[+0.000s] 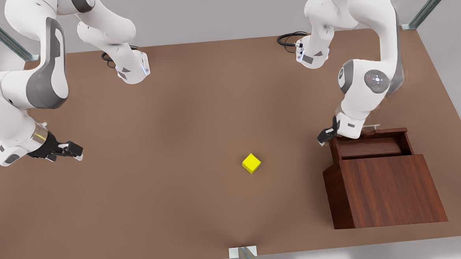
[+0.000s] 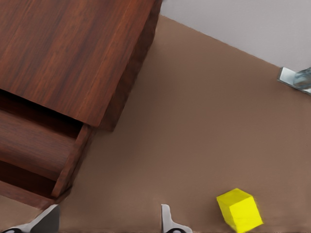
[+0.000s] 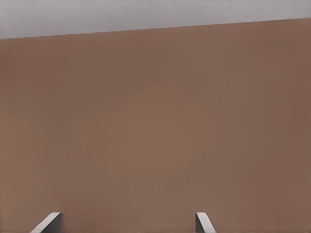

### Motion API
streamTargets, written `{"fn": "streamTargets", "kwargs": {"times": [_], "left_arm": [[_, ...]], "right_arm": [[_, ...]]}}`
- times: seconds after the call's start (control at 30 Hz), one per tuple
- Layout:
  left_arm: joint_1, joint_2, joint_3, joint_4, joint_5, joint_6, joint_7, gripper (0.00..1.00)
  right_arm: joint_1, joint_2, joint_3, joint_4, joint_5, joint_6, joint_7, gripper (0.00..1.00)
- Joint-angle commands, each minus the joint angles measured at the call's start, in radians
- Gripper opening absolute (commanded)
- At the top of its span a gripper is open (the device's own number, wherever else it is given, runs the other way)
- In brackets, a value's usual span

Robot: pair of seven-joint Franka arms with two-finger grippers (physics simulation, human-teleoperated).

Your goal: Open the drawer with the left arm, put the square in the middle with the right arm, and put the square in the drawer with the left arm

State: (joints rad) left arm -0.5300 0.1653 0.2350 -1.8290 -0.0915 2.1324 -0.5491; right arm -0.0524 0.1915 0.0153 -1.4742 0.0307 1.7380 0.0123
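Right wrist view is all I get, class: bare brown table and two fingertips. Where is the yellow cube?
Observer: The yellow cube sits mid-table, well away from your open right hand, which hovers at the front view's left.
Operator: Is the drawer open?
Observer: Yes. The drawer stands pulled out of the cabinet, at the front view's right.
Operator: Where is the left hand?
Observer: The left hand is open and empty, beside the drawer's corner on the cube's side.
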Motion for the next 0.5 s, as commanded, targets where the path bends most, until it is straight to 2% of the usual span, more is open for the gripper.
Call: {"fn": "streamTargets", "kwargs": {"times": [0.0, 0.07, 0.17, 0.23, 0.4, 0.47], "left_arm": [[0.025, 0.014, -0.013, 0.028, 0.007, -0.011, 0.000, 1.00], [0.019, 0.043, -0.054, 0.085, 0.045, -0.011, 0.003, 1.00], [-0.013, 0.166, -0.120, 0.207, 0.095, -0.011, 0.006, 1.00], [-0.013, 0.204, -0.151, 0.235, 0.091, -0.011, 0.127, 1.00], [-0.013, 0.416, -0.240, 0.410, 0.079, -0.009, 0.426, 1.00], [-0.015, 0.453, -0.269, 0.421, 0.082, -0.003, 0.509, 1.00]], "right_arm": [[0.002, 0.002, 0.000, 0.000, 0.000, 0.000, 0.000, 1.00], [0.000, 0.003, 0.000, 0.000, 0.002, 0.002, 0.000, 1.00], [-0.001, 0.003, 0.000, 0.002, 0.003, 0.011, 0.000, 1.00], [0.003, 0.011, 0.000, 0.005, 0.003, 0.006, 0.000, 1.00], [-0.041, 0.016, -0.008, 0.054, 0.005, -0.028, -0.005, 1.00], [-0.040, 0.016, -0.008, 0.055, 0.005, -0.029, -0.002, 1.00]]}}
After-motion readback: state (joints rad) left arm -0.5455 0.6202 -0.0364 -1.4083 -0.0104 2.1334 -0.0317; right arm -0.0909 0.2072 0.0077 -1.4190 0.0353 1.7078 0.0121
